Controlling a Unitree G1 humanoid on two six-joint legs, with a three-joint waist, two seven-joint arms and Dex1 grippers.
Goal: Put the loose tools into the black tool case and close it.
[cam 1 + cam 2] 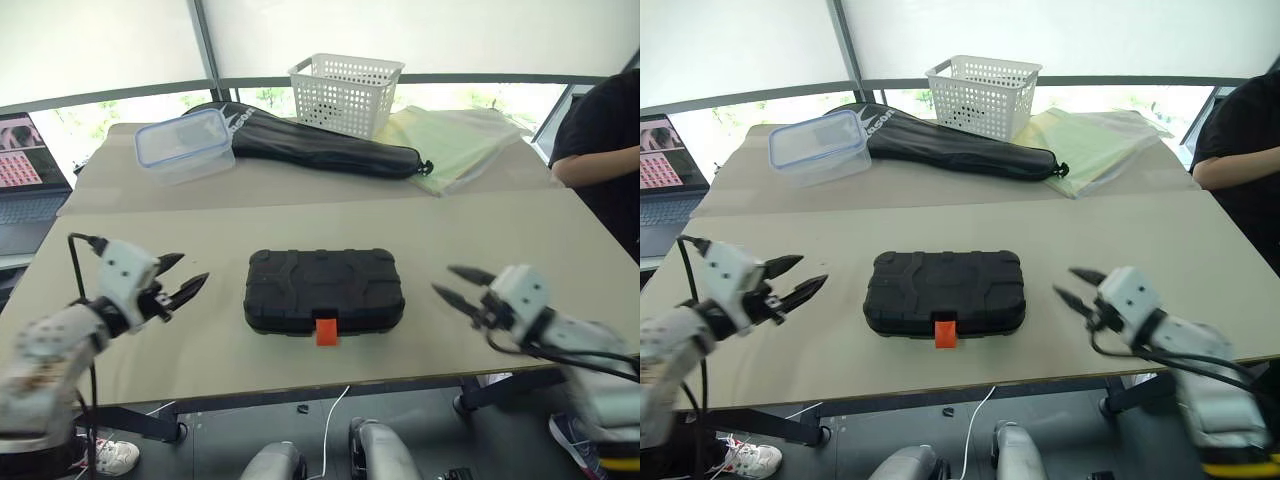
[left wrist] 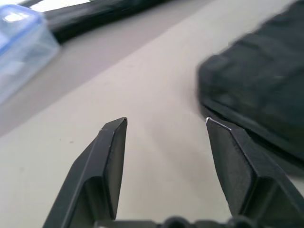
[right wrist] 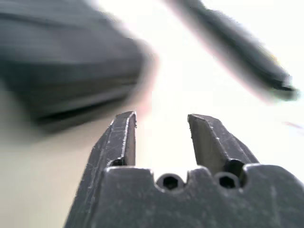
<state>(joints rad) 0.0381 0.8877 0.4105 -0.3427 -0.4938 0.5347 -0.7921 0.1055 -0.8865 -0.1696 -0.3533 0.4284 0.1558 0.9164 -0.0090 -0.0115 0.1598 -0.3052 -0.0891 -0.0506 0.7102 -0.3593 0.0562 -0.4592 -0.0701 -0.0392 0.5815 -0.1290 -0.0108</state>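
Case [image 1: 324,290] is seen shut on the near board of the table [image 1: 500,240], lid down, lying flat and centred between the two arms. Its orange latch [image 1: 326,332] is seen on the near edge, hanging over the front wall. No loose tools are seen on the table.

Left gripper [image 1: 183,284] is held left of the case, apart from it, fingers spread, nothing between them; tips are pointed toward the case. In the left wrist view the fingers [image 2: 111,156] are seen parted over bare board with the case beyond.

Right gripper [image 1: 458,284] is held right of the case, apart from it, fingers parted and empty, tips pointed toward the case.

Farther back: a clear lidded box [image 1: 184,145] at far left, a long black bag [image 1: 320,145] across the middle, a white basket [image 1: 345,94] behind the bag, pale green sheets [image 1: 460,145] at far right. A laptop [image 1: 28,170] is noted off the left edge, and a person's arm [image 1: 600,160] at far right.
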